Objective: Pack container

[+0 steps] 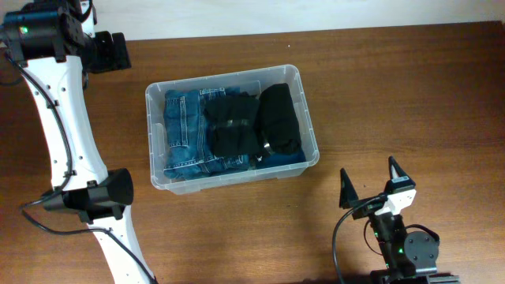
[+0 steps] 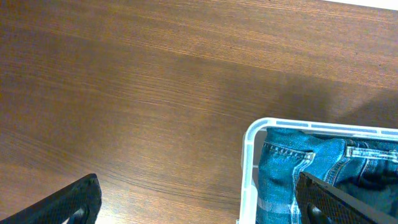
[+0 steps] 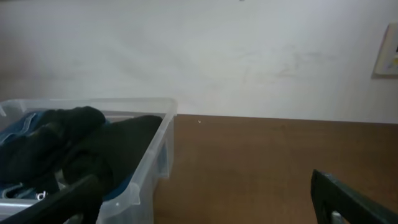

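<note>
The clear plastic container (image 1: 223,76) stands on the wooden table, mid-left. It holds folded blue jeans (image 1: 183,134) with black garments (image 1: 237,130) on top and to their right. My left gripper (image 1: 118,51) is open and empty, up at the table's far left, beyond the container's far-left corner. In the left wrist view its fingers (image 2: 199,208) straddle that corner (image 2: 249,140), with the jeans (image 2: 292,168) inside. My right gripper (image 1: 368,170) is open and empty near the front edge, right of the container. The right wrist view (image 3: 205,205) shows the container's wall (image 3: 155,149) and the black clothes (image 3: 81,140).
The brown wooden table (image 1: 394,95) spreads around the container. The left arm's white links (image 1: 71,134) run along the left side. A pale wall (image 3: 217,56) stands behind the table's far edge.
</note>
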Available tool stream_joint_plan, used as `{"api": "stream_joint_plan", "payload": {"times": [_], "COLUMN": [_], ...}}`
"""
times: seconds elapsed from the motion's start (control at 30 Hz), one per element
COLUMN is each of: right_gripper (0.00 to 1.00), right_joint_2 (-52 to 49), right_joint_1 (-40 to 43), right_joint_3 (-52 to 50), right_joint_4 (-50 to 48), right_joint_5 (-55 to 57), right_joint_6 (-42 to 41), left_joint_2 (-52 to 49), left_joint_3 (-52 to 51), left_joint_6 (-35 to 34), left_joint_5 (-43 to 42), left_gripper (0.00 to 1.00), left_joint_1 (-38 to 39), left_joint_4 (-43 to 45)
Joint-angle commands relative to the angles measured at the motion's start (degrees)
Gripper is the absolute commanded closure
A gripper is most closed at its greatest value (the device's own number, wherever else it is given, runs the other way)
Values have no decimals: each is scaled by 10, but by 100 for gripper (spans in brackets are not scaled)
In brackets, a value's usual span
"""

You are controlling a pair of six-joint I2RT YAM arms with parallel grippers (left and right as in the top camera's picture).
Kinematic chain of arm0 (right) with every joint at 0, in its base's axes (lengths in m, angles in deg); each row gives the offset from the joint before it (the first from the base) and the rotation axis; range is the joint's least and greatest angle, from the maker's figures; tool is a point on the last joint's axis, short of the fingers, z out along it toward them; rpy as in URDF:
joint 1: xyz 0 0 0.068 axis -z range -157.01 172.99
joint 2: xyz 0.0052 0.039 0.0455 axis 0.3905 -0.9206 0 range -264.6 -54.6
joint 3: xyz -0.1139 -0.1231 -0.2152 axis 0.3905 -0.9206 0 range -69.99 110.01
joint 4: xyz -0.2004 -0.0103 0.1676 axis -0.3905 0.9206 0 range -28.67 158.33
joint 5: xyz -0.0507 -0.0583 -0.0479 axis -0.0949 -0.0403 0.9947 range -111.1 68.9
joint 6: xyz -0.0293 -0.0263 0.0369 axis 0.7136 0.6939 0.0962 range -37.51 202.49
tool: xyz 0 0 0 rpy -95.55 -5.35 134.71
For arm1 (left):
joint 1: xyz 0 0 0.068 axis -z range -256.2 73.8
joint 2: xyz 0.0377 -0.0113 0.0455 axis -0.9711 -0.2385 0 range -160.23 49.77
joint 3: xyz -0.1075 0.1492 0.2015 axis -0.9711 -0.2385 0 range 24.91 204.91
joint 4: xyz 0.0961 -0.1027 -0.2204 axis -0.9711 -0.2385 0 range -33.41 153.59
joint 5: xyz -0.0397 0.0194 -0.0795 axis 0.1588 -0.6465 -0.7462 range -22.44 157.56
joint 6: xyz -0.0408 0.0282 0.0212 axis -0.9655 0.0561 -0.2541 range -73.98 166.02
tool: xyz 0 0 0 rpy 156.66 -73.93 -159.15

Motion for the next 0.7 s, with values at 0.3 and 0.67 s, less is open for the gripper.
{"api": "stream_joint_plan", "payload": {"times": [0.3,0.67], "right_gripper": [2,2], "right_joint_2": [20,20], "right_joint_1": [5,5], "right_joint_3": [-21,-21], "right_joint_4": [59,59], "right_joint_5": [83,82], "right_joint_6": [4,4], "left_joint_2": [7,7], "left_joint_3": [0,0], "left_joint_6": [9,9], "left_joint_5": [4,4], "left_gripper": [1,1], "left_joint_1": [-4,-4], "left_joint_4": [0,0]}}
